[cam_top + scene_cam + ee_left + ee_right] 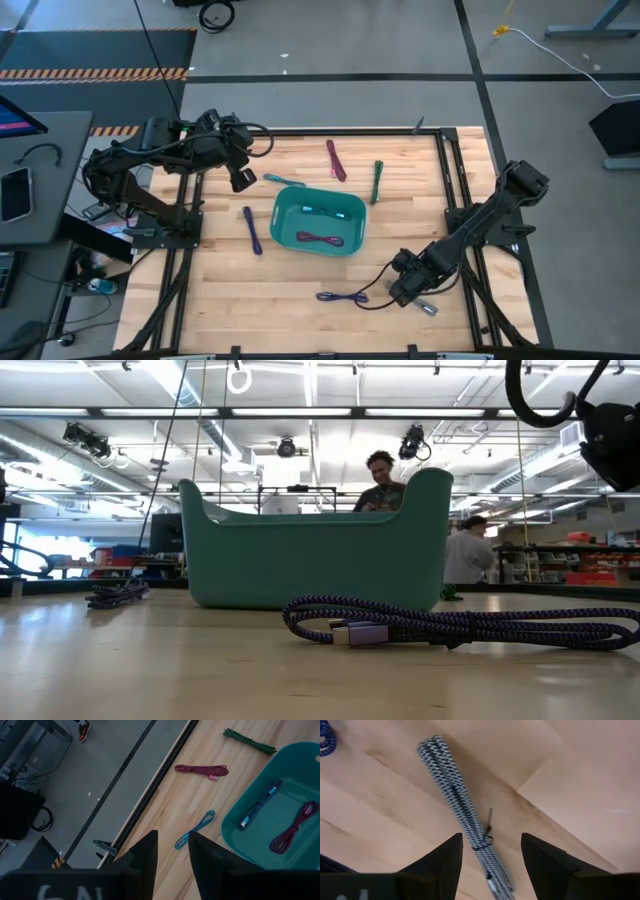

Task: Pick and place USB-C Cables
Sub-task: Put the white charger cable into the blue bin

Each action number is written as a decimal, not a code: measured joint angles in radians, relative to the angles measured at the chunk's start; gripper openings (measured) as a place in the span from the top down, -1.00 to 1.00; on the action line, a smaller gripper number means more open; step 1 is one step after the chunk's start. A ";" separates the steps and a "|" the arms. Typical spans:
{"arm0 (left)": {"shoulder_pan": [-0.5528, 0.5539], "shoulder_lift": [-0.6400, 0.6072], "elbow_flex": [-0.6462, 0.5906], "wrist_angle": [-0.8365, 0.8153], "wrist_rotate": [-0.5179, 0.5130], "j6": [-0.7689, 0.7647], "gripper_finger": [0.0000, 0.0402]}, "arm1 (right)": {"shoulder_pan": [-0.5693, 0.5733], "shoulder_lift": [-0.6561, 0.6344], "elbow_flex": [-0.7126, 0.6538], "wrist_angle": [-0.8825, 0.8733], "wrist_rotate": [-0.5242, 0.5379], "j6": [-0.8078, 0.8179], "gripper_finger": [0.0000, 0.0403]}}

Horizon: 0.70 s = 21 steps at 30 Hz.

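The right gripper (491,852) is hovering, fingers apart, over a grey cable (462,807) near the table's right. The left gripper (172,852) is waiting, fingers apart, beyond the teal bin (285,215).

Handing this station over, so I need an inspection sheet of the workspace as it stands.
Surface: wooden table, inside a dark frame.
Job's things: teal bin near the middle holds a teal cable and a maroon cable. Loose on the wood: teal cable, maroon cable, green cable, two purple cables, black-and-white cable.
Clutter: nothing seen.
Grippers: left gripper open, empty, raised near the loose teal cable; right gripper open, straddling the black-and-white cable.
Cables: black robot wiring along the right arm.
Surroundings: two people beyond the table; desk to the left.
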 joint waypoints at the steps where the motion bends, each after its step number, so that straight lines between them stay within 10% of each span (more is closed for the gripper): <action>1: 0.000 0.000 0.000 0.000 0.000 0.000 0.42 | 0.000 0.000 -0.006 0.019 0.002 0.000 -0.03; 21: 0.000 0.000 0.000 0.000 0.000 0.001 0.42 | 0.022 0.001 -0.079 0.206 0.028 0.047 -0.03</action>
